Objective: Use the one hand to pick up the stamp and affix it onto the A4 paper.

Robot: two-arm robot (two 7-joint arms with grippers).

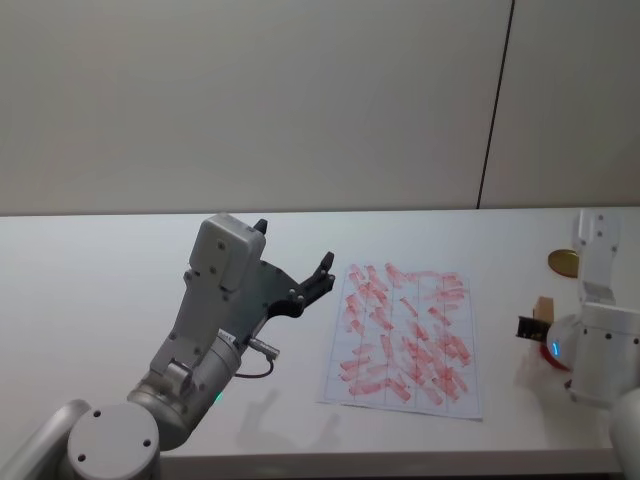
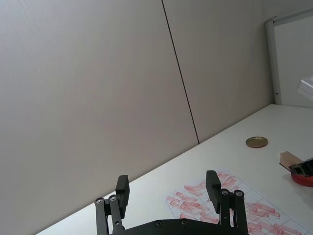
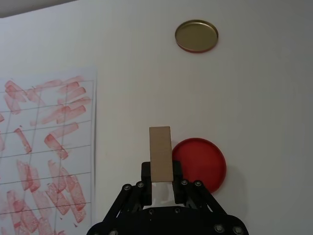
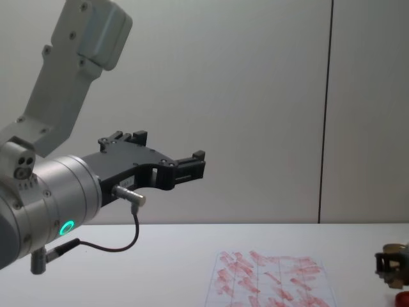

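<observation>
Beige-brown and blocky, the stamp [image 3: 161,154] sits pinched between the fingers of your right gripper [image 3: 162,182], standing up out of the jaws with most of its length free above them. You have it just beside the round red ink pad [image 3: 199,163], over the bare white table [image 3: 254,98], with the gold lid [image 3: 196,35] farther off and the A4 paper [image 3: 44,147] to the other side, well apart from the stamp.

Judge the stamp as light and rigid: a small hard block that won't give under the pads, so a moderate squeeze should do. Its flat faces look smooth, so it could twist or slide if you press it down off-square. Your hold is low on the body, across the two broad faces, which is the sensible place; keep it there and keep the block upright so the face lands flat.

The paper is thin, limp and loose on the table, already crowded with red-pink marks across its grid. It will probably shift or lift with the stamp if ink grabs, so press straight down and lift straight up.

Your left gripper [image 1: 300,280] hangs raised above the table to the left of the sheet, fingers spread and holding nothing.
</observation>
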